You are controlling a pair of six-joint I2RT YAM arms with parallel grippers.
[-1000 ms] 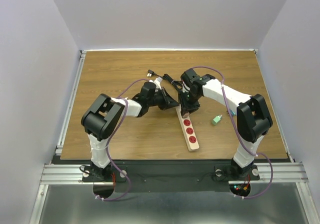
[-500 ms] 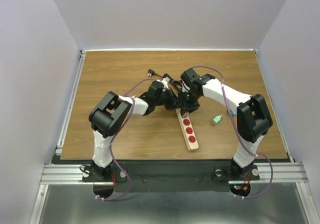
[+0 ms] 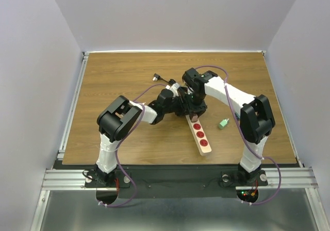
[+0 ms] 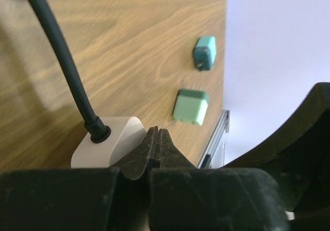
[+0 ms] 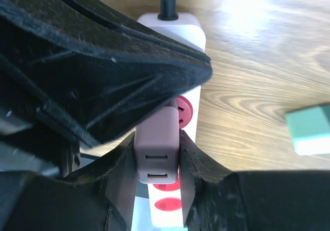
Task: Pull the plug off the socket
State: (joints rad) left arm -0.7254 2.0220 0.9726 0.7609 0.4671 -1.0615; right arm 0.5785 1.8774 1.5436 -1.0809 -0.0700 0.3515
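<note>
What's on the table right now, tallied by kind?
power strip: 1
pink plug: 1
green blocks: 2
Total: 4

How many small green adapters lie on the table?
2. A light green adapter lies right of the power strip; a teal adapter lies just right of that.
</note>
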